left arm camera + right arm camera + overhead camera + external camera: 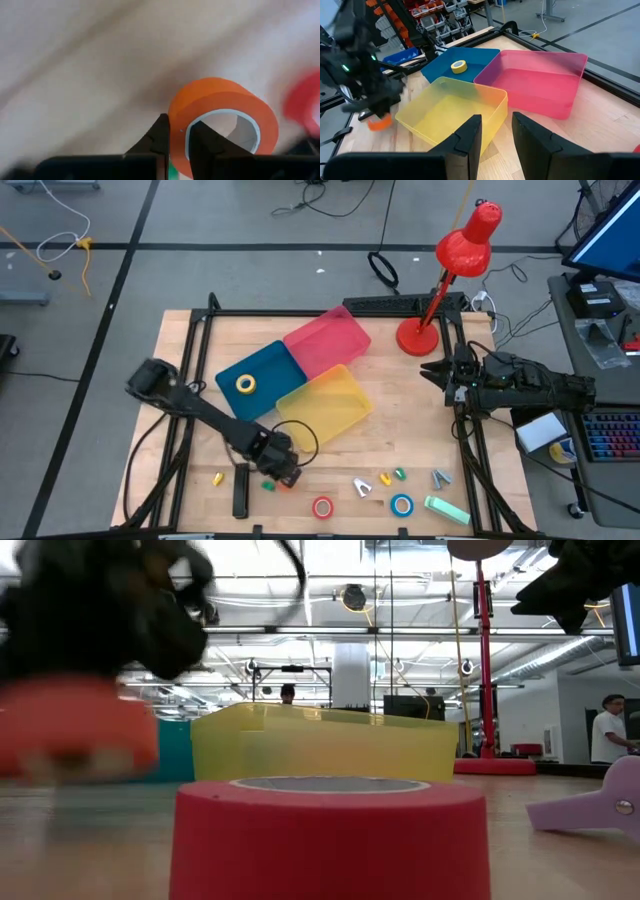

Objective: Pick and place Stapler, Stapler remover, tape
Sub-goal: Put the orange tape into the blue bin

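Left hand pinches the wall of the orange ring-shaped tape roll, one finger inside the pale core and one outside, a hold that suits a hollow ring. The red tape roll lies just beside this hand on the wooden counter, the blue roll farther along. The yellow roll already rests in the blue plastic bin, probably the destination, beyond the yellow bin. Right hand waits spread above the counter, facing the pink bin.

Wooden table bears three bins, lamp, tape rolls.
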You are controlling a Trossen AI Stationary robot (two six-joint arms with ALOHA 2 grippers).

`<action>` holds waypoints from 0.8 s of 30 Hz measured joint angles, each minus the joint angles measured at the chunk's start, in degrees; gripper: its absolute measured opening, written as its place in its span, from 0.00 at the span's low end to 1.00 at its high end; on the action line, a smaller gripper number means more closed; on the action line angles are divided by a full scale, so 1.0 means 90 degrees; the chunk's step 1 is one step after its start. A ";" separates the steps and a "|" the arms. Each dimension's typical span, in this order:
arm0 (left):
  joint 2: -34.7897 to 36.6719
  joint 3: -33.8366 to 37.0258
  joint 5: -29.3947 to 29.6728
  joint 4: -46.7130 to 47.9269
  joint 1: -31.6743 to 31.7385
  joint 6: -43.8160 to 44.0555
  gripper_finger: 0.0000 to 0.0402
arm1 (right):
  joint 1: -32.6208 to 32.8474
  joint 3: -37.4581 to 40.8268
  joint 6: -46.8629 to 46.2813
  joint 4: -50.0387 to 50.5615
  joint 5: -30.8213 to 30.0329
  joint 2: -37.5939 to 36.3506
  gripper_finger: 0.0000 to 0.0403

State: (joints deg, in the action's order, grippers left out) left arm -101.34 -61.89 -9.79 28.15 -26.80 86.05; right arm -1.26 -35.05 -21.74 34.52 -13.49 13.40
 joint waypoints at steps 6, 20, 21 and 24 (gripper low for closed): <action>0.1241 -0.0015 0.0438 -0.0135 0.0007 -0.0152 0.09 | 0.0000 0.0000 0.0012 0.0003 0.0002 -0.0002 0.25; 0.2919 -0.0029 0.5232 0.0014 0.0934 -0.1971 0.09 | 0.0000 0.0000 0.0039 0.0005 0.0002 -0.0002 0.25; 0.2912 -0.0029 0.5197 0.0134 0.1107 -0.2110 0.09 | 0.0000 0.0000 0.0039 0.0005 0.0002 -0.0002 0.25; 0.2736 -0.0033 0.4827 0.0584 0.1762 -0.2432 0.09 | 0.0000 0.0000 0.0039 0.0005 0.0002 -0.0002 0.25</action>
State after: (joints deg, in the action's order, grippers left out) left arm -76.71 -62.19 33.66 33.41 -10.94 64.16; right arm -1.26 -35.05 -21.39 34.57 -13.47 13.39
